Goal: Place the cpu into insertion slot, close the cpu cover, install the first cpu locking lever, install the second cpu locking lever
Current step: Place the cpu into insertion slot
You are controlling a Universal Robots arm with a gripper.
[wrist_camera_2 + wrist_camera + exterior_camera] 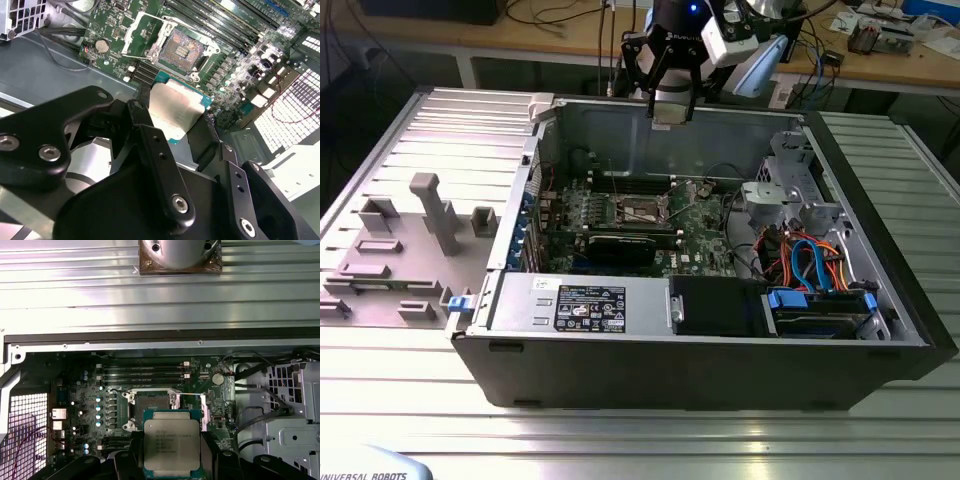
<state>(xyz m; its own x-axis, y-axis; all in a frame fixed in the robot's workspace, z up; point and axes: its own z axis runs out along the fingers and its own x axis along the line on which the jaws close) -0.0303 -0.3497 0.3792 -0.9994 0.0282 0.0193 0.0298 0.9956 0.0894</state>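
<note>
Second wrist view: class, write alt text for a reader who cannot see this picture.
The gripper holds the cpu by two opposite edges, its silver top showing, over the inside of an open computer case. Beyond the chip, on the green motherboard, lies the insertion slot, uncovered and empty.

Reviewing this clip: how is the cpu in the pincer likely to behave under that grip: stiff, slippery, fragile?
The cpu looks like a thin flat plate with a metal top, so it is probably stiff and light. The pincer holds it by its thin edges, so it might slip under a weak squeeze. Its green board rim looks thin and is likely fragile if knocked.
</note>
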